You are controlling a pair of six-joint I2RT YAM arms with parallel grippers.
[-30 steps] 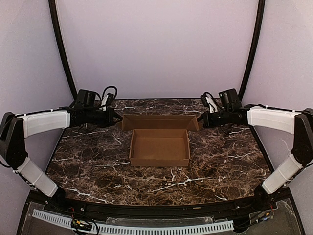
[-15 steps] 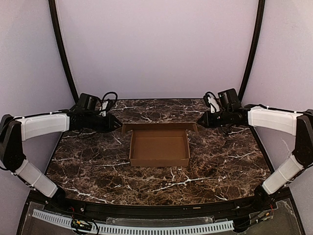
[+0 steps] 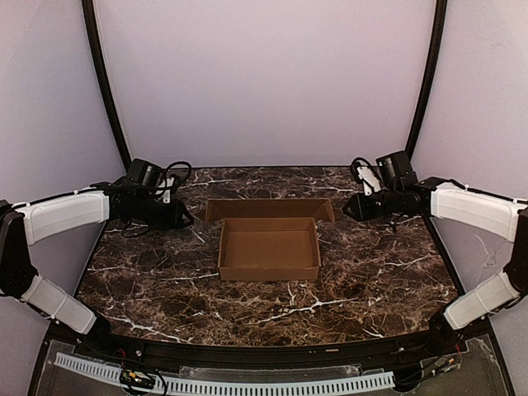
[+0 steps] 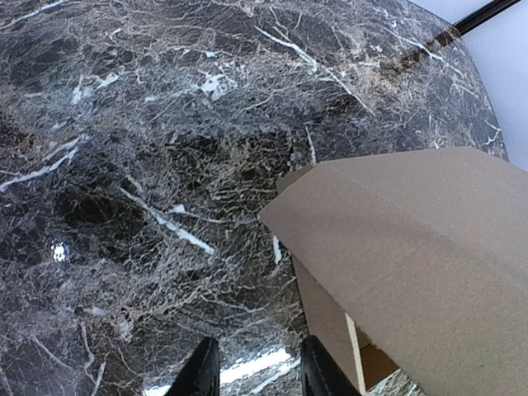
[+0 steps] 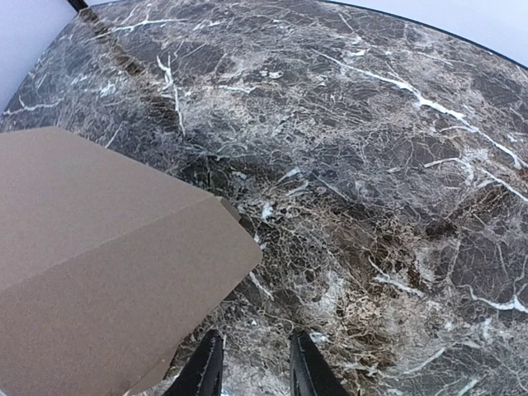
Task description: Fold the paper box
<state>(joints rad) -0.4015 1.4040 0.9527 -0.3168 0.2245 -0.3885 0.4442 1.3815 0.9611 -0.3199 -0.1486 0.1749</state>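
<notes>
The paper box [image 3: 269, 247] is a shallow brown cardboard tray in the middle of the table, open on top, with its lid flap [image 3: 269, 209] leaning back behind it. My left gripper [image 3: 186, 219] is open and empty, just left of the lid's left end. My right gripper [image 3: 348, 208] is open and empty, just right of the lid's right end. In the left wrist view the lid's corner [image 4: 412, 247] fills the right side, above my gripper [image 4: 257, 371]. In the right wrist view the lid [image 5: 107, 264] fills the left side, beside my gripper [image 5: 254, 367].
The table top [image 3: 165, 280] is dark marble with white veins. Pale walls and two black curved posts [image 3: 106, 91] stand behind. A white perforated strip [image 3: 247, 384] runs along the near edge by the arm bases.
Both grippers have drawn outward, away from the lid's ends. The lid flap dipped forward half a second ago and now leans back again.
</notes>
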